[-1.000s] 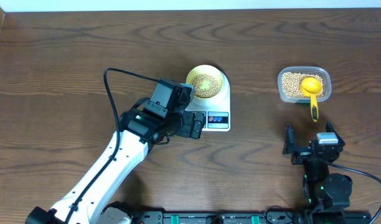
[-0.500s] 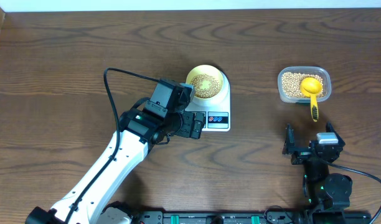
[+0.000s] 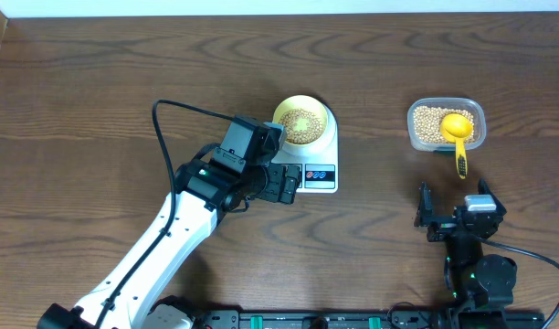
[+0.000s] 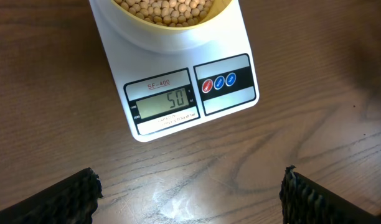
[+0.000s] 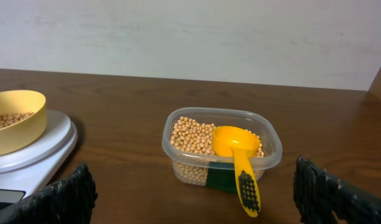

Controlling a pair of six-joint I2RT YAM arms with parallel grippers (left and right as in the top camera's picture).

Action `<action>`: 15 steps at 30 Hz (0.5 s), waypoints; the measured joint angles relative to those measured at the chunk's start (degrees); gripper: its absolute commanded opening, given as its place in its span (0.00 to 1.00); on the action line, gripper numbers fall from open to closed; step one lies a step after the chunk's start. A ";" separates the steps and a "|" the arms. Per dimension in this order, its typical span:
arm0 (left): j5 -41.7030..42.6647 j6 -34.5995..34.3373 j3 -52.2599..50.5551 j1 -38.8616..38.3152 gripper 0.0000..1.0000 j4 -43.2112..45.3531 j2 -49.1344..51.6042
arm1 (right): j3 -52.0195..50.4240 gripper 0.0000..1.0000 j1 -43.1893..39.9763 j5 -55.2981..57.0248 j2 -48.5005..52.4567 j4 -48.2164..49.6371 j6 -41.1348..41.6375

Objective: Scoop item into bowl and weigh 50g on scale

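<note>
Reading the left wrist view, I have the scale (image 4: 184, 78) just ahead of the left gripper (image 4: 190, 198), its display (image 4: 164, 101) nearest me and showing 50. The bowl (image 5: 16, 132) sits on the scale's far end with beans (image 4: 162, 7) in it, so the scale's long axis runs straight away from the gripper. The jaws are spread wide and hold nothing, hovering over bare table (image 4: 53, 124) short of the scale's front edge. I judge the weighing done — any pull-back should go straight rearward so nothing nudges the scale. The right gripper (image 5: 193, 205) is also spread and empty. The tub (image 5: 218, 113) lies ahead of it, well apart from the scale, and the scoop (image 5: 237, 152) rests in the tub with its handle pointing back toward that gripper — the right arm is nearer if a top-up were needed.
</note>
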 measured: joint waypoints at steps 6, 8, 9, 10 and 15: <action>0.00 0.00 0.00 0.00 0.94 0.00 0.00 | 0.00 0.99 0.00 0.00 0.00 0.00 0.00; 0.00 0.00 0.00 0.00 0.94 0.00 0.00 | 0.00 0.99 0.00 0.00 0.00 0.00 0.00; 0.00 0.00 0.00 0.00 0.94 0.00 0.00 | 0.00 0.99 0.00 0.00 0.00 0.00 0.00; 0.00 0.00 0.00 0.00 0.94 0.00 0.00 | 0.00 0.99 0.00 0.00 0.00 0.00 0.00; -0.33 0.00 0.00 0.00 0.94 3.93 0.02 | 0.00 0.99 0.00 -0.02 0.00 -0.02 0.00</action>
